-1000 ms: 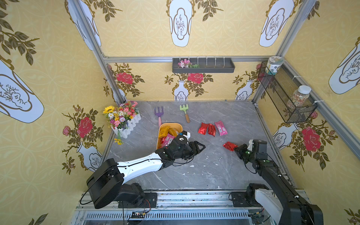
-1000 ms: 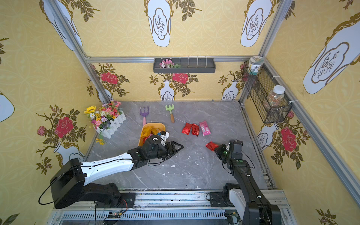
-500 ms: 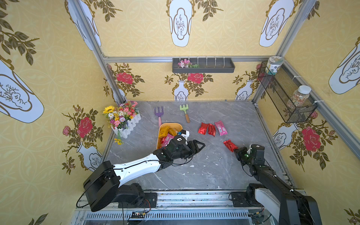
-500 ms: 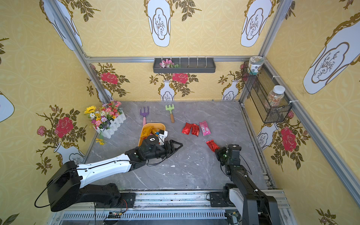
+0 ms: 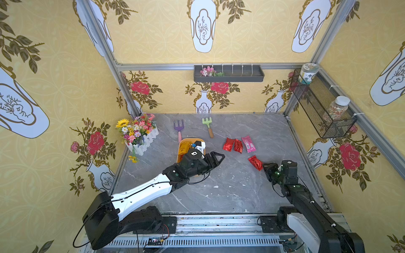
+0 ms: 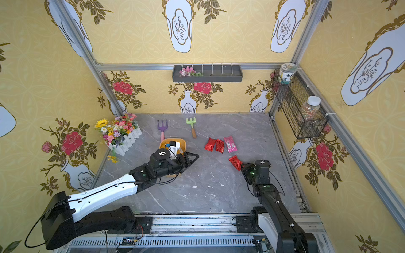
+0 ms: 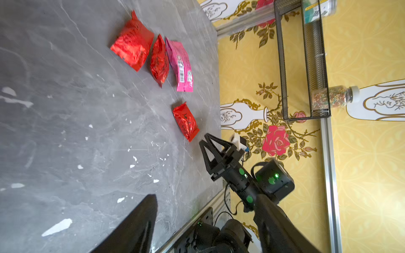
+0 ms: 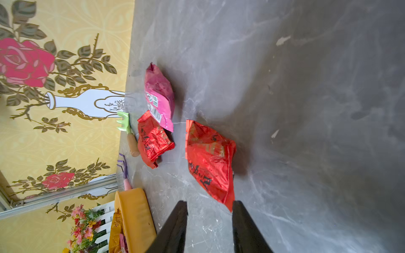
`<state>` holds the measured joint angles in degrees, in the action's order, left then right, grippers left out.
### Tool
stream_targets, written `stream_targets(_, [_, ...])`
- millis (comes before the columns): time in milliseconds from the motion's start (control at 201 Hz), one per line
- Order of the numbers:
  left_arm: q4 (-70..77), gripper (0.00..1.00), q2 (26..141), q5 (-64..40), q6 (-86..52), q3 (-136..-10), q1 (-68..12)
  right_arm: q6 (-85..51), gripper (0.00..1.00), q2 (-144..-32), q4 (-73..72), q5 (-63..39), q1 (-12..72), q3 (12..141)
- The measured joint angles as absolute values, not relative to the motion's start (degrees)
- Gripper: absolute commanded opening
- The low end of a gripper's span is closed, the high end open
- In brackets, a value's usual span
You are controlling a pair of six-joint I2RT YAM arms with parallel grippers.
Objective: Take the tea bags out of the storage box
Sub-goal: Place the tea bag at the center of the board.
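On a grey marble tabletop [image 5: 219, 192], an orange-yellow storage box [image 5: 190, 138] sits toward the back, left of centre, largely hidden beneath the left gripper [image 5: 219, 156]. A yellow-orange tea bag [image 5: 183, 147] shows inside it, so the job looks only partly done.

Four tea bags lie out on the bare stone to the right of the box. A red sachet [image 5: 228, 145], a second red sachet [image 5: 238, 146] and a pink sachet [image 5: 248, 144] lie side by side in a row, apparently a drop-off spot kept clear of the box. A fourth red sachet [image 5: 255, 162] lies flat nearer the front, apart from that row.

The right gripper [image 8: 210, 202] sits low just to the right of it, its fingers [image 8: 175, 227] spread and gripping nothing. The sachet's nearest corner lies just beside one fingertip, which reads as a release rather than a grasp.

The left gripper hangs over the box's near edge, probably positioned for the next pick. Its fingers are parted.
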<state>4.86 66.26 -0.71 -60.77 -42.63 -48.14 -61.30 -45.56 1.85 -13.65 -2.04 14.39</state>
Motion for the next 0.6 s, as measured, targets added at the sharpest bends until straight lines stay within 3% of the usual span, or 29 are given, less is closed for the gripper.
stream_targets(120, [0.2,0.79,63.9,0.4,-58.9,-43.7,-44.4,-59.4,0.58,-39.9,11.6,-10.9,-2.0,17.5])
stream_targets(199, [-3.6,0.8,63.1,1.0,-57.1,-45.6,-42.4,-57.5,0.59,-38.5,16.8,-9.1,-2.0,20.0])
stream_targets(413, [-14.0,0.81,63.5,5.4,-51.0,-52.0,-37.6,-51.2,0.54,-41.4,22.9,-7.2,0.9,27.6])
stream_targets(598, [-20.7,0.8,63.9,8.2,-46.1,-54.0,-31.6,-46.8,0.48,-52.4,21.4,-4.8,14.5,37.1])
